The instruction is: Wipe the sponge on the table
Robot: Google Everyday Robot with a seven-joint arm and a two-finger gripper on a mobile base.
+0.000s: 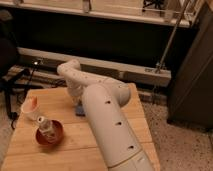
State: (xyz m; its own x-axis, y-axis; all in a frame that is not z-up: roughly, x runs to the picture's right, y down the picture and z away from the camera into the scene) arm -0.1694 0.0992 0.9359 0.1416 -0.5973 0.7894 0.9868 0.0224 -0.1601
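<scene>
The light wooden, plank-grained square counter (65, 156) carries everything and spreads out around the fingers (76, 101), most of its visible board lying nearer the camera than they are. Over it the robot's thick white tubular arm (107, 130), dotted with small dark holes, rises from the near edge, bends at the elbow, runs towards the camera's left and turns down at the wrist, so its bulk hides the board to the camera's right of the fingers. The round red bowl (50, 136), with a small clear bottle (44, 124) standing in it, sits well apart from the fingers, nearer the camera and to the camera's left. The small white cup (30, 107) with something orange in it stands further to that side of them, near the counter's edge. The small blue rectangular soft sponge (80, 111) lies on the board directly beneath the fingers, touching them or all but touching. Only a sliver of it shows beside the arm, so its long axis cannot be told. The fingers hang at the wrist's lower end, pointing down and drawn fully together; whether they pinch the sponge or merely press on it is hidden. Any stroke, I judge, turns on that straight-down contact, with board to run on toward the camera
</scene>
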